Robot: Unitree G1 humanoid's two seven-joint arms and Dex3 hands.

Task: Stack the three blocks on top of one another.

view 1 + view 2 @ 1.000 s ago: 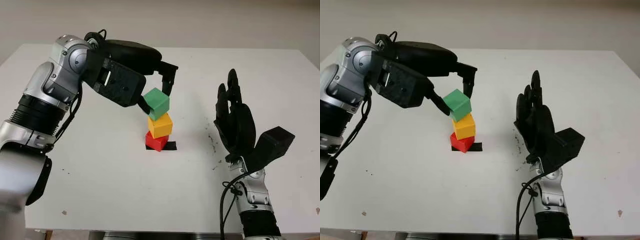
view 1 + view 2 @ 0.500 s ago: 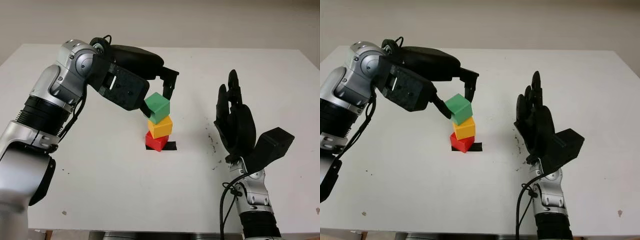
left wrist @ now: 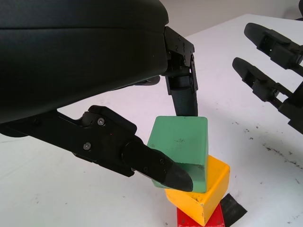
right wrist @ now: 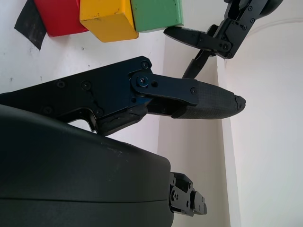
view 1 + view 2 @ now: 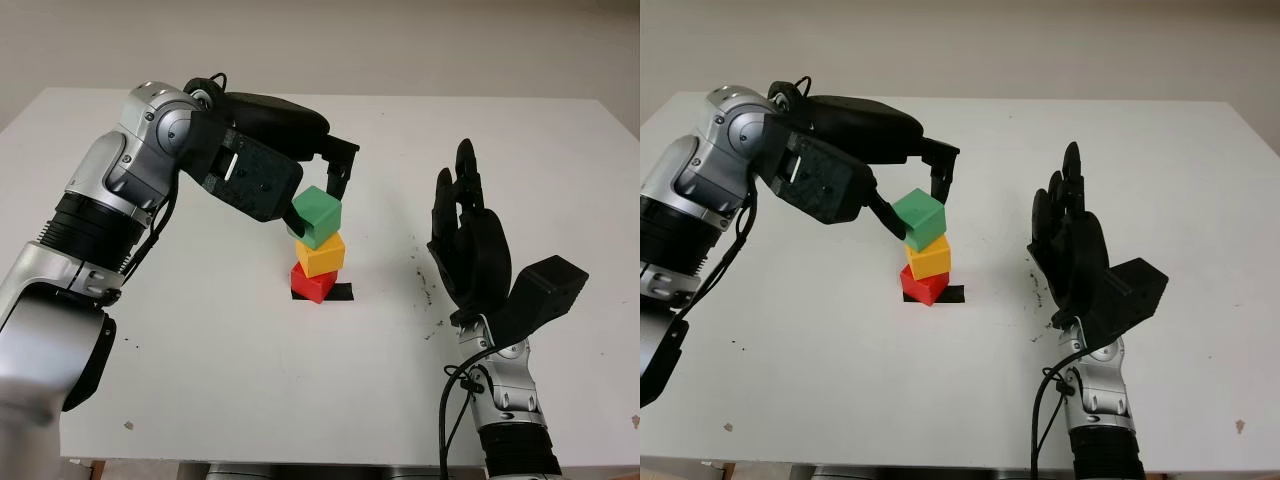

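Blocks: three, one green [image 5: 319, 215], one yellow [image 5: 320, 254], one red [image 5: 313, 282], stacked in a single column.
Stack order: red at the bottom on the table, yellow on it, green on top, each turned a little against the one below.
Tape: one black patch [image 5: 341, 292] on the table under and beside the red block.
Hands: two, both black, each on a silver arm.
Table: white top [image 5: 200, 330], with a few dark specks near the right hand; the stack stands near its middle.
Room: a pale wall [image 5: 400, 40] runs behind the far edge of the table.
Left hand: [image 5: 315, 195] reaches in over the stack from the left, shell above and behind the green block.
Left hand grip: fingers closed on the green block, one finger [image 3: 158, 165] against its near side and another [image 3: 182, 92] against its far side.
Green block place: between the left hand's fingers, its underside on the yellow block.
Right hand: [image 5: 468, 245] open, holding nothing, raised upright with fingertips pointing away from the robot.
Stack from right hand: well apart, off to its left.
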